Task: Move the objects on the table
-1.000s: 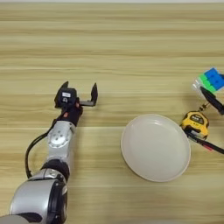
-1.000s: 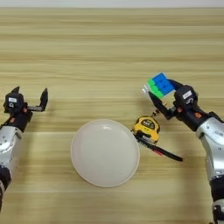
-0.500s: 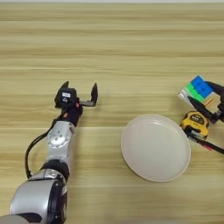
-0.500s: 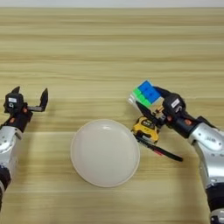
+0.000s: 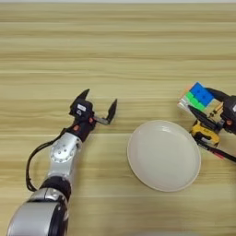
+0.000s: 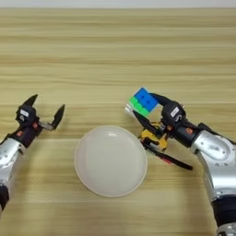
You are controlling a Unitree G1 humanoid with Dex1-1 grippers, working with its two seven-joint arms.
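Observation:
My right gripper (image 6: 143, 106) is shut on the puzzle cube (image 6: 146, 97), whose blue and green faces show. It holds the cube tilted, just past the plate's right rim. The yellow-and-black tape measure (image 6: 153, 137) lies on the table (image 6: 115, 50) right below the cube, under the gripper's lower finger, with a thin dark strap trailing to the right. My left gripper (image 5: 98, 105) rests on the table at the left, fingers spread open with nothing between them. The cube (image 5: 199, 94) and tape measure (image 5: 205, 133) sit near the right edge of the left eye view.
A round cream plate (image 6: 110, 182) lies between the two arms, its right rim close to the tape measure. My left forearm (image 5: 64, 154) stretches from the lower left corner toward its gripper.
My right gripper has carried the cube leftward, from beyond the tape measure to above it, nearer the plate. The left arm has moved slightly rightward.

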